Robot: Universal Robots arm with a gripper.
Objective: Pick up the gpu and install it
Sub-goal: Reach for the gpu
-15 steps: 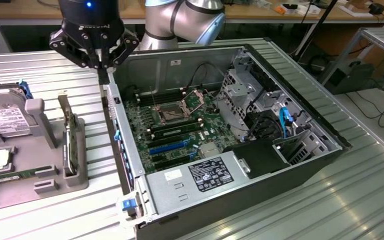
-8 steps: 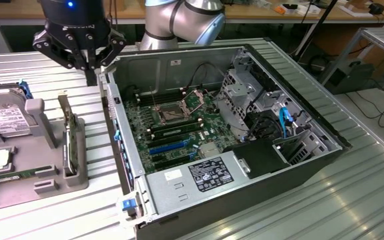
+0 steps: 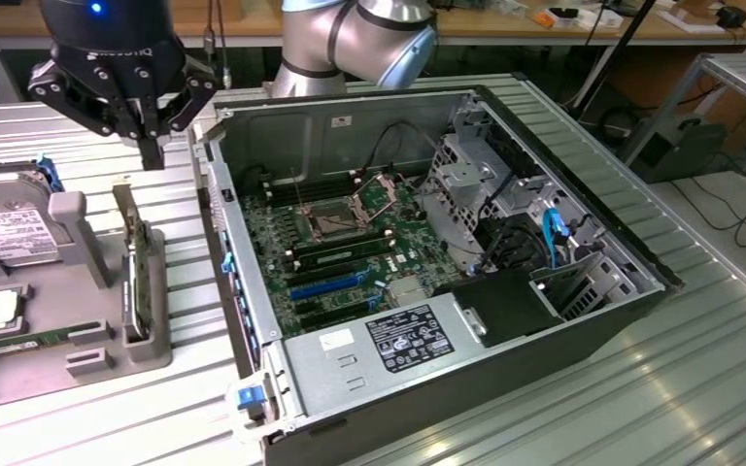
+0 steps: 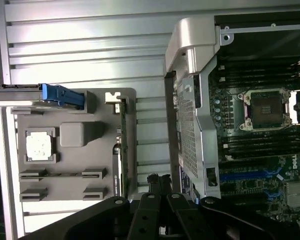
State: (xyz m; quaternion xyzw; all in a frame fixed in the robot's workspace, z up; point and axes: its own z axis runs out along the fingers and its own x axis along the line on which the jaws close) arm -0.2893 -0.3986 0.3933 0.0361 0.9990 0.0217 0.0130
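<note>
gray tray (image 3: 114, 361) holds the gpu (image 3: 137, 282) on edge, lengthwise along the case (image 3: 593, 204), near the closed claw (image 3: 152, 161).

The gpu (image 3: 137, 277) stands upright on its long edge in a slot of the gray tray (image 3: 101, 361), on the side nearest the open computer case (image 3: 581, 194). It is a thin green card (seen almost edge-on from here) with a silver metal bracket at its far end. From the wrist view it (image 4: 121, 150) is a narrow green strip.
</note>
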